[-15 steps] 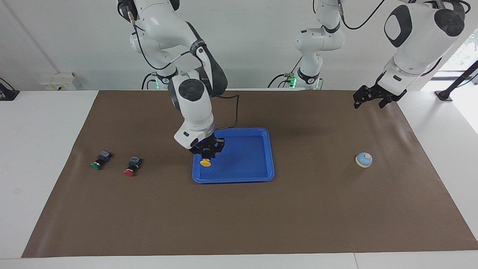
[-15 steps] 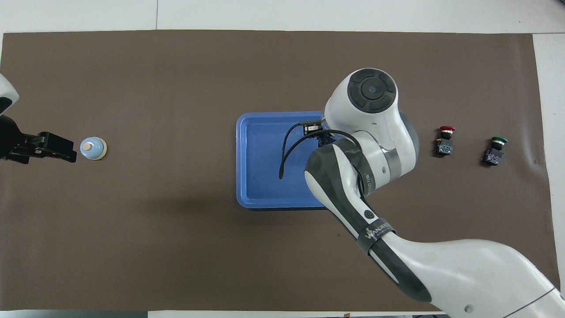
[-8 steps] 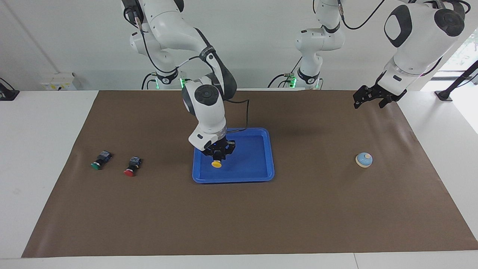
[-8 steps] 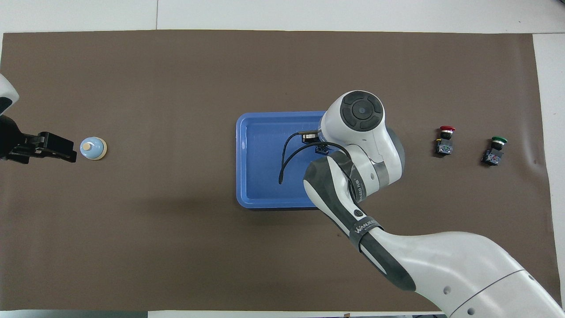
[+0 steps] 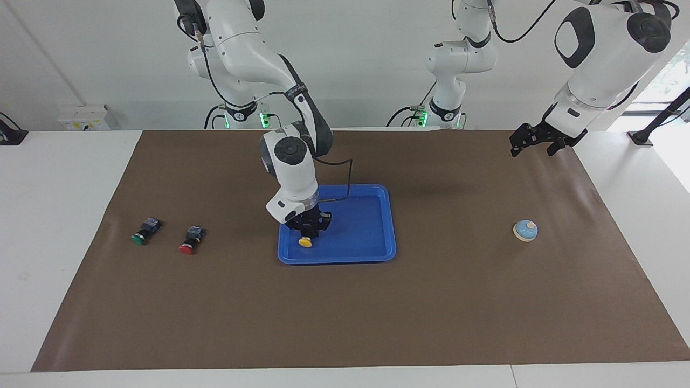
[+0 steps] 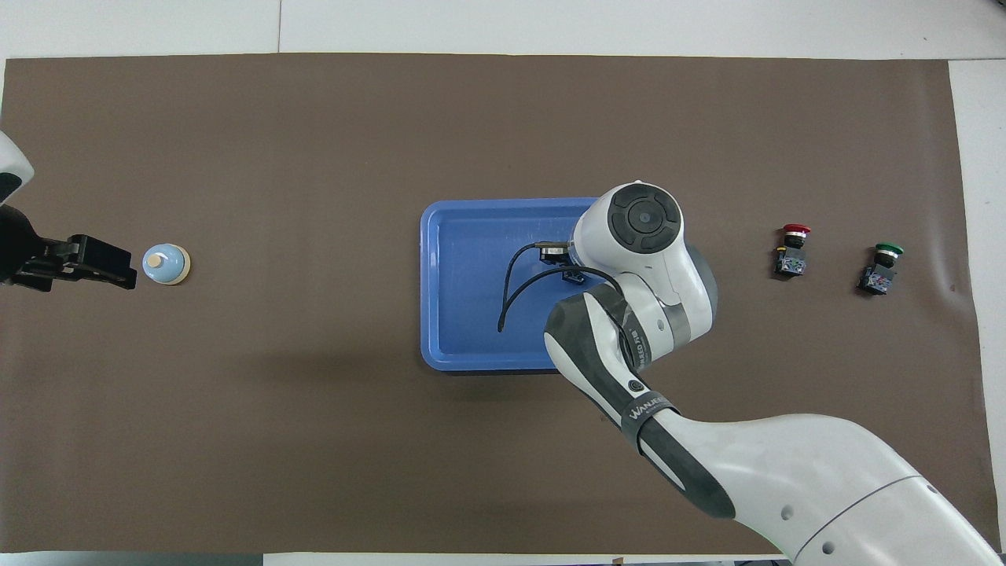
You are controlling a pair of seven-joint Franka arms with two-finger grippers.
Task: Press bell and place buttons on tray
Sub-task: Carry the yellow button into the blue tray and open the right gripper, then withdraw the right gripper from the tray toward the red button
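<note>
The blue tray (image 5: 372,254) (image 6: 431,275) lies mid-mat. My right gripper (image 5: 307,231) is low inside it, at the corner toward the right arm's end, letting go of the yellow button (image 5: 305,242), whose cap sits at the tray floor. In the overhead view the arm's wrist hides this button and the gripper. The red button (image 5: 189,241) (image 6: 792,250) and the green button (image 5: 144,231) (image 6: 882,267) lie on the mat toward the right arm's end. The light blue bell (image 5: 525,230) (image 6: 165,264) stands toward the left arm's end. My left gripper (image 5: 532,146) (image 6: 110,267) waits open, raised beside the bell.
A brown mat (image 5: 431,323) covers the white table (image 5: 54,215). The right arm's black cable (image 6: 511,291) loops over the tray. The left arm's base (image 5: 447,108) stands at the robots' edge of the table.
My right gripper carried the yellow button almost straight down until the cap reached the tray floor. The left arm stayed still.
</note>
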